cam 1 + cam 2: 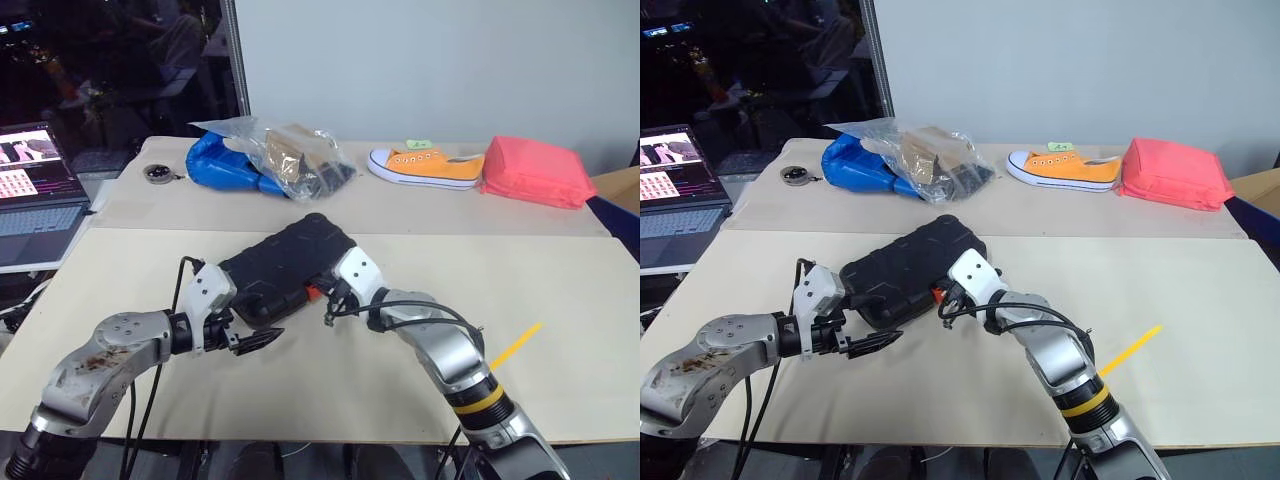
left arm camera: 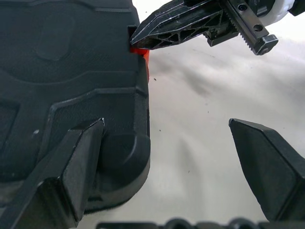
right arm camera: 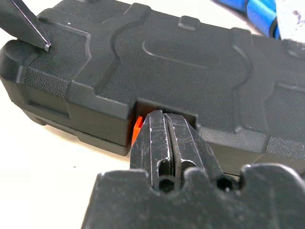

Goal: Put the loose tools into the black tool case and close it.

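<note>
Pressing closed right pincer (image 3: 164,143) against case (image 1: 285,265) edge latch (image 3: 137,128).

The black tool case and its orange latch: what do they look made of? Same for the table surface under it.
The black tool case looks like moulded hard plastic, matte and finely pebbled, with raised ribs. The orange latch seems smooth glossy plastic. The table surface looks like pale beige matte sheet, possibly paper or board; which one cannot be told.

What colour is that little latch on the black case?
Orange latch, clearest in the right wrist view, on the black case.
</note>
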{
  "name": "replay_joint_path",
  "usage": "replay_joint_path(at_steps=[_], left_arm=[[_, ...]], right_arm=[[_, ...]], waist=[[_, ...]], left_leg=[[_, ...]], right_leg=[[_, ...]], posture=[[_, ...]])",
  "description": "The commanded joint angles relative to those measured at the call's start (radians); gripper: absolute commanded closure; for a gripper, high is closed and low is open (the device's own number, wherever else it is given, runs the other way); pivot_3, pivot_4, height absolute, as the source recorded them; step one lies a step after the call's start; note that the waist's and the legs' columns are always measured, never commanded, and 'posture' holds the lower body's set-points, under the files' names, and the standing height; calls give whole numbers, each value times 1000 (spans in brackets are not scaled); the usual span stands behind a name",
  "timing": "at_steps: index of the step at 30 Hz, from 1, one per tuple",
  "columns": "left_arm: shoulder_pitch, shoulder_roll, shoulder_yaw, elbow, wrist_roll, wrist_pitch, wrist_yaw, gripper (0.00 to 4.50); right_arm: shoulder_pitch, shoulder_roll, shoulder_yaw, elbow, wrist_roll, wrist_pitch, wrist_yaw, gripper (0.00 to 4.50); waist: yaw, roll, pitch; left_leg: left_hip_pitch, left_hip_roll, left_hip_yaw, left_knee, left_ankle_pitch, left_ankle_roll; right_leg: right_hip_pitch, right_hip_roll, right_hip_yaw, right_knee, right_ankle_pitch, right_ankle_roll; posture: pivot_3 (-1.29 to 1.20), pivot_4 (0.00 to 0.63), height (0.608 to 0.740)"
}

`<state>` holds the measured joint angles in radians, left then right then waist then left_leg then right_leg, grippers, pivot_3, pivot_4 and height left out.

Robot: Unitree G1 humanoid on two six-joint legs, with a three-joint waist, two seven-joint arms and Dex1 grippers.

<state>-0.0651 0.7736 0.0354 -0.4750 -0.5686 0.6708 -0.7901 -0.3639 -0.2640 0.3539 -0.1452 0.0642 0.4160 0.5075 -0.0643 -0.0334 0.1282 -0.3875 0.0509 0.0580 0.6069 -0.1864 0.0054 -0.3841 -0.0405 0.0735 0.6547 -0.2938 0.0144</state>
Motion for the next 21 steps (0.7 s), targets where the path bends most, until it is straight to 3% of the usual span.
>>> replay_joint_path(at_steps=[1, 2, 6, 9, 13, 16, 21], left_arm=[[45, -63, 23, -44, 30, -118, 22, 0], [54, -79, 47, -61, 8, -126, 23, 0], [130, -99, 185, -153, -197, -50, 11, 0], [252, -81, 322, -216, -296, -22, 6, 0], [457, -62, 485, -259, -307, -36, -42, 0], [579, -63, 565, -261, -285, -62, -78, 0], [643, -64, 593, -231, -240, -109, -107, 0]], right_arm=[[74, -13, -107, -66, 153, -134, 120, 4479], [96, -38, -154, -119, 223, -133, 176, 4479], [201, -210, -282, -277, 354, -84, 312, 3473], [334, -377, -430, -382, 462, -27, 411, 2378], [508, -520, -650, -394, 539, -29, 525, 1011], [601, -549, -780, -360, 557, -66, 578, 47], [684, -541, -850, -282, 507, -157, 626, 47]], waist=[[3, 1, 1], [5, 2, 2], [21, 3, 5], [27, 4, 5], [26, 4, 6], [25, 4, 6], [41, 4, 8]], left_leg=[[-3, 0, 1, 0, 0, 0], [-6, -1, 2, 0, 1, 1], [-20, -2, 2, 3, 1, 3], [-24, -2, 1, 1, -3, 5], [-23, -3, 1, 3, -10, 3], [-19, -3, 1, 3, -10, 3], [-16, -3, 2, 6, -10, 4]], right_leg=[[0, -1, 0, 0, 0, 0], [-2, -1, 0, 0, 2, -3], [-10, 0, -3, -1, 2, 0], [-10, -1, -4, -8, 0, 2], [-6, -2, -4, -10, -4, 3], [-3, -2, -4, -12, -4, 3], [-1, -2, -5, -11, -7, -3]], posture=[[0, 150, 740], [0, 150, 740], [0, 150, 740], [0, 150, 740], [0, 150, 740], [0, 150, 740], [0, 150, 740]])
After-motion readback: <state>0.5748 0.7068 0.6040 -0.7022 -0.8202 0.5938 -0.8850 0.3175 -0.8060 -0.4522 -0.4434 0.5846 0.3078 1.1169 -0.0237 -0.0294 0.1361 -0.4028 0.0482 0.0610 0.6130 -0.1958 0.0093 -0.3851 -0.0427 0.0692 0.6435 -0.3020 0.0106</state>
